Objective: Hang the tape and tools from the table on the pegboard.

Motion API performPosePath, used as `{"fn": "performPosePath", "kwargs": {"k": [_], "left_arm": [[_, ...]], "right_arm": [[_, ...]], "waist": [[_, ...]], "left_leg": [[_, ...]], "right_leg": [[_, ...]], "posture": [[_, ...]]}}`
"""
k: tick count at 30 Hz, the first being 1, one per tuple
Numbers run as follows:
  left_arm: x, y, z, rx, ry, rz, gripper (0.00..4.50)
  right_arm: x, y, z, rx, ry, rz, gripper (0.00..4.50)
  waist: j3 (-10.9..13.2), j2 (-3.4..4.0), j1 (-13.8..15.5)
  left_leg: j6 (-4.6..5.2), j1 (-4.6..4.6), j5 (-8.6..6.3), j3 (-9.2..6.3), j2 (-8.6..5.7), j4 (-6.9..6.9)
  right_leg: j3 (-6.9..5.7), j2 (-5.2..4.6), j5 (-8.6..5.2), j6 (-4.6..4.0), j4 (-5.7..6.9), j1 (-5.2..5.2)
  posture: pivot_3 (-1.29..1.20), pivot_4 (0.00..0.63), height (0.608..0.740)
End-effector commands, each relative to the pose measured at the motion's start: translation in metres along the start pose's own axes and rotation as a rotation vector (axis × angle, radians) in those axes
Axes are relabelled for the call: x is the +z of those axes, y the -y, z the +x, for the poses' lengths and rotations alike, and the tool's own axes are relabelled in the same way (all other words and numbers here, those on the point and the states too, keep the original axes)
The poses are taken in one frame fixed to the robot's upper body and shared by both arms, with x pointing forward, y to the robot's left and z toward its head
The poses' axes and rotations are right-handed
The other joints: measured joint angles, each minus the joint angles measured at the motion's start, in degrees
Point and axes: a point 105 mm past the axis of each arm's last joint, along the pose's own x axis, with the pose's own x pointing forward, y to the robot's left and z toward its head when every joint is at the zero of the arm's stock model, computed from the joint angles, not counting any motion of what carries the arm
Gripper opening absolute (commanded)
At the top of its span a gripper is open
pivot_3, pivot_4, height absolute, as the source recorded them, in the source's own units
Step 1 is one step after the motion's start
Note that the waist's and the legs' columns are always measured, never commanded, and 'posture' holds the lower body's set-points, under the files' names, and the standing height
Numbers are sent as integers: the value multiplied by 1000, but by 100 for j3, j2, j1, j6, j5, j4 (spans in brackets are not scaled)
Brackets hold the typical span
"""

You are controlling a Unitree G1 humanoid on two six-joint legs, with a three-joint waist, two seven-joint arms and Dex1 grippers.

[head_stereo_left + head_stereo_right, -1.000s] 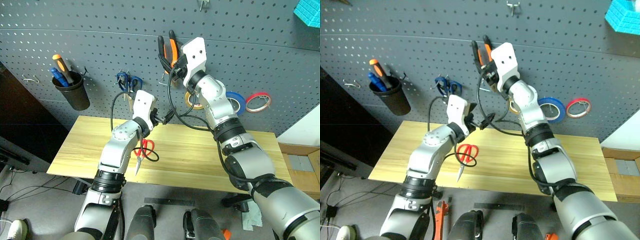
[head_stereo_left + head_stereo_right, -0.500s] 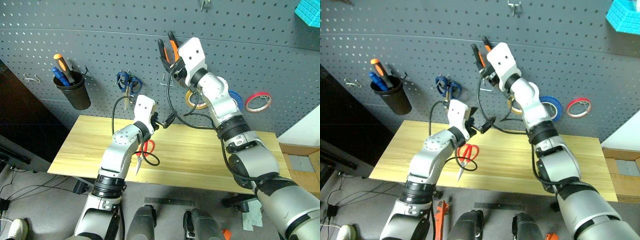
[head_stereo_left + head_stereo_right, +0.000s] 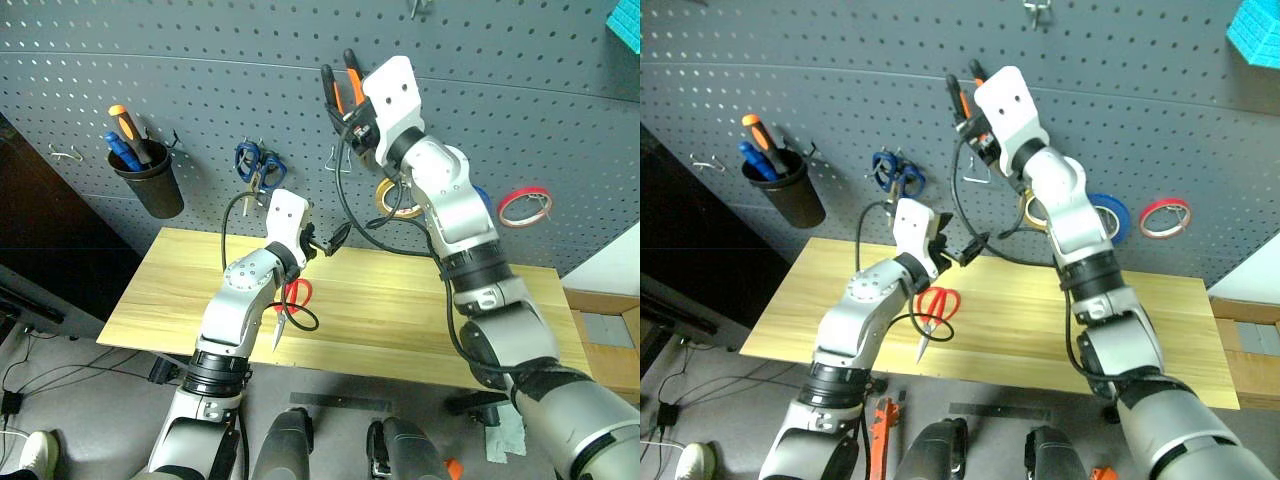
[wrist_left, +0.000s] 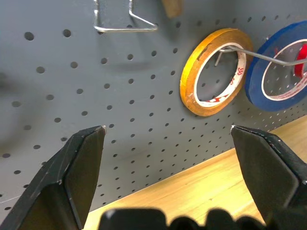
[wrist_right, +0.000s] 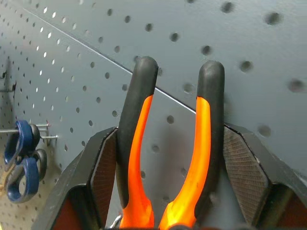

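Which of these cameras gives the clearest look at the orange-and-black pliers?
The right wrist view: the pliers show large, both handles clamped between the right end effector fingers in front of the pegboard. The two head views show them small, handle tips poking above the hand. The left wrist view faces the yellow tape roll instead.

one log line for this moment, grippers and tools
right gripper: shut on pliers, raised at pegboard | left gripper: open | red-handled scissors: on table

grey floor (image 3: 90, 400) with black cables (image 3: 40, 375)
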Motion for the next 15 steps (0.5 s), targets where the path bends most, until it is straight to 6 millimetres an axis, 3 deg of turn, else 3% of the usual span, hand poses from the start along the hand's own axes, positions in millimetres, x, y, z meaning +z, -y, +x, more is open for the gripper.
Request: {"fn": "performPosePath", "kwargs": {"k": [1,7,15], "left_arm": [[18,2,-5,8,69,21,4500],[20,0,-7,21,76,22,4500],[21,-3,-6,32,75,29,4500]], "right_arm": [[31,4,-13,-41,73,9,2800],[45,4,-24,-80,67,34,2800],[53,-7,-11,-70,109,67,2800]], "waist": [[0,0,-3],[-3,2,-37],[-9,-2,-35]], "left_leg": [[-1,-1,0,0,0,-1],[-6,-3,1,7,2,0],[-7,-2,2,11,0,1]], "right_leg": [[0,0,0,0,-1,-1],[4,3,0,1,10,-16],[5,6,0,1,10,-16]], "posture": [[171,154,740],[160,140,740],[171,132,740]]}}
